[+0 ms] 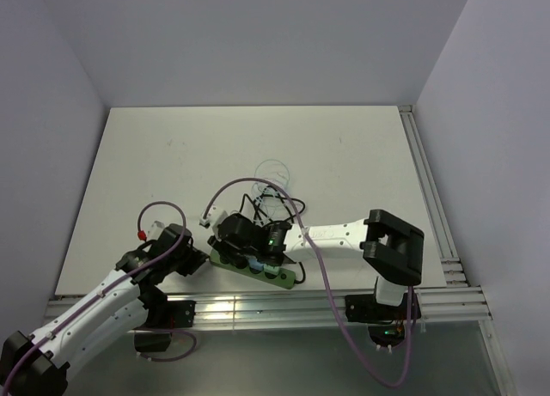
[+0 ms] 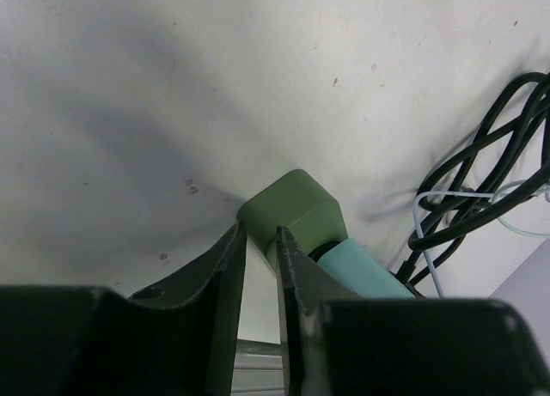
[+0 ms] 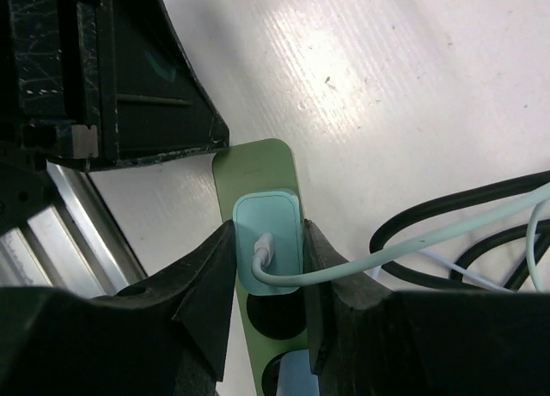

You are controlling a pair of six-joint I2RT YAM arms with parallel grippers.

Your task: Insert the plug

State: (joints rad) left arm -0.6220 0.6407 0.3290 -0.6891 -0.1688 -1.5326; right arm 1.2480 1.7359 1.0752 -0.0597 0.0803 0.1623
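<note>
Top external view. Trainee: Where do the parts stand, left to right?

Instructor: The left gripper (image 1: 191, 252) sits at the left end of the green power strip (image 1: 258, 272), near the front edge of the table (image 1: 258, 147). Its fingers (image 2: 219, 276) stand narrowly parted with bare table showing between them. It grips nothing, and one finger lies against the strip's end block. Next is the mint plug (image 3: 273, 214), over the end socket of the strip. The right gripper (image 3: 268, 237) is clenched on the plug, one finger on each long side. Black cables (image 1: 277, 203) lie tangled just beyond.

Trainee: Is the plug home?

Instructor: I cannot tell. The left wrist view shows a dark seam between plug and strip, so I judge it not fully seated.

Trainee: How is the step done well?

Instructor: Press straight along the socket axis, with the plug face parallel to the strip. Use the left gripper as a stop so the strip neither slides nor tips. Avoid twisting, because the mint lead (image 3: 412, 246) leaves the plug's top and may drag it sideways. Release only once the seam closes.
</note>
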